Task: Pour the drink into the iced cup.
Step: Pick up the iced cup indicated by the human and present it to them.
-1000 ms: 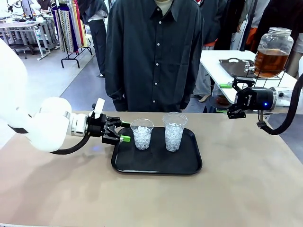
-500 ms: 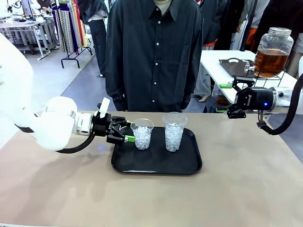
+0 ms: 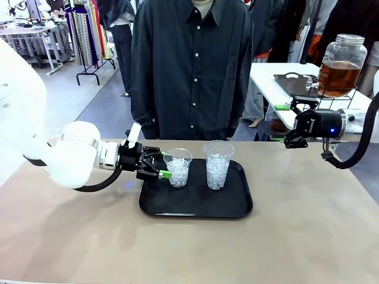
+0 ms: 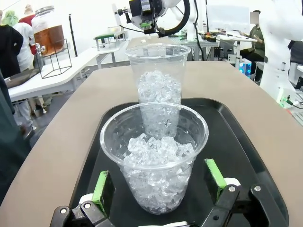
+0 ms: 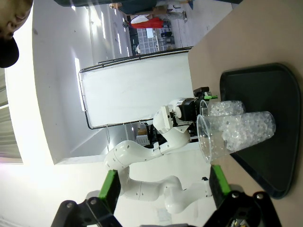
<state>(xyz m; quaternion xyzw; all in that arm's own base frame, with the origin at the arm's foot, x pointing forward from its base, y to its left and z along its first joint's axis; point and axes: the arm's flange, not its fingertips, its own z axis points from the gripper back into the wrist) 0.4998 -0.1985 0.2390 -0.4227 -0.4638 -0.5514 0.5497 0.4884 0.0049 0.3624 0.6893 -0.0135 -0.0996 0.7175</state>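
Tan bench (image 3: 296, 236) fills the lower frame of the front view, with a black tray (image 3: 195, 207) at its middle. Two clear plastic cups of ice stand upright on the tray: the iced cup (image 3: 177, 167) at centre-left and a taller second cup (image 3: 218, 164) just right of it. The left gripper (image 3: 164, 165) reaches in from the picture's left, level with the bench, its jaws spread on either side of the iced cup (image 4: 156, 161). In the left wrist view its green pads (image 4: 101, 187) seem to stand just clear of the cup's wall. At mid-right the right gripper (image 3: 279, 123) hangs above the bench's far edge, jaws spread on nothing. Behind the tray stands a person (image 3: 192, 65) in a dark shirt. In the upper right corner the amber drink (image 3: 337, 78) sits in a lidded glass jar (image 3: 341, 44) on a wire stand, well apart from the cups.
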